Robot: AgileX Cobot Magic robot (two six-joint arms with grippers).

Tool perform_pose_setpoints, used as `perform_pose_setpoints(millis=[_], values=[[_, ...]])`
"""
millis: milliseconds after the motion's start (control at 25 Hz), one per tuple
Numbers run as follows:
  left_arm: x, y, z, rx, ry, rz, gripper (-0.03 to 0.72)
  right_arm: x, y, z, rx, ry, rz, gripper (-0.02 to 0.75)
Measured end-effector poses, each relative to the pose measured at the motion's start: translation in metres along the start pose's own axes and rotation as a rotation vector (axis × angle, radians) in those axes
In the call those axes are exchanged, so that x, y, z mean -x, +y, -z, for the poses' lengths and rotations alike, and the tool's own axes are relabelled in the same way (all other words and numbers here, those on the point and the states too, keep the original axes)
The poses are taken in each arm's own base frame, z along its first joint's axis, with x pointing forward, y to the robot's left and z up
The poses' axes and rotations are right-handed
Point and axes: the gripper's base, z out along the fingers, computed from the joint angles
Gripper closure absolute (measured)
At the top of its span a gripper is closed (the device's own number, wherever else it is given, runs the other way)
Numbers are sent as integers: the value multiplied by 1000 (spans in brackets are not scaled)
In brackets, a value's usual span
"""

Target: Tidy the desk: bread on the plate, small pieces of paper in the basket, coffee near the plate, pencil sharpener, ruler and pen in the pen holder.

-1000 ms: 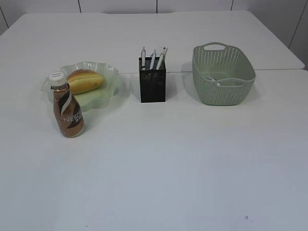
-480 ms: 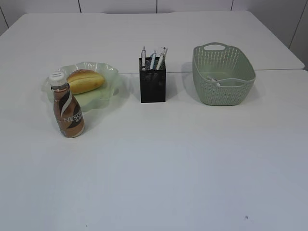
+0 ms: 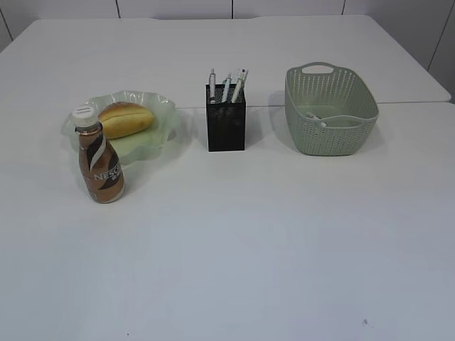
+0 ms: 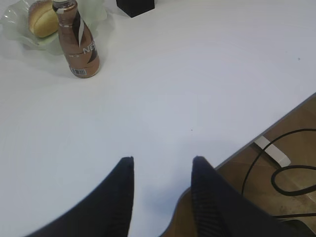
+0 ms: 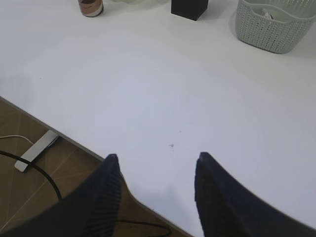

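White desk [image 3: 284, 234]: bread [image 3: 125, 118] lies on plate [image 3: 153, 142], coffee [image 3: 100, 165] stands near it. Pens [image 3: 226, 87] fill pen holder [image 3: 226, 126]; paper [image 3: 315, 119] in basket [image 3: 330, 135]. Left gripper [image 4: 162, 159] and right gripper [image 5: 155, 156] are empty, jaws apart.

White table [image 3: 284, 234] fills the exterior view, seam line across it at the back behind the objects; a second white tabletop section [image 3: 213, 50] beyond the seam; pale wall panels [image 3: 178, 8] along the top edge; tiny dark speck [image 3: 365, 322] on the near surface (dirt or a mark, cannot tell); wrist views show brown wood-look floor [image 4: 291, 138] past the table edge; black cable [image 4: 276, 168] looping on it; a white strip [image 4: 272, 151] lying on the floor beside the cable; a similar strip [image 5: 35, 149] and cable [image 5: 34, 170] in the right wrist view.
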Motion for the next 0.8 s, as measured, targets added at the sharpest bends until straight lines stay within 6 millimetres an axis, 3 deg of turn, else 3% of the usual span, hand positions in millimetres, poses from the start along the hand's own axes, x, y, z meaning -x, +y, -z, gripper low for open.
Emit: perform_pose_setpoints(millis=[440, 600, 800], values=[[0, 0, 0, 11, 0, 6, 420, 0, 0, 0, -9, 0, -3, 345], [1, -1, -1, 91, -1, 51, 420, 2, 2, -3, -207, 10, -122, 345], [2, -1, -3, 266, -4, 150, 420, 3, 3, -4, -334, 16, -199, 344]])
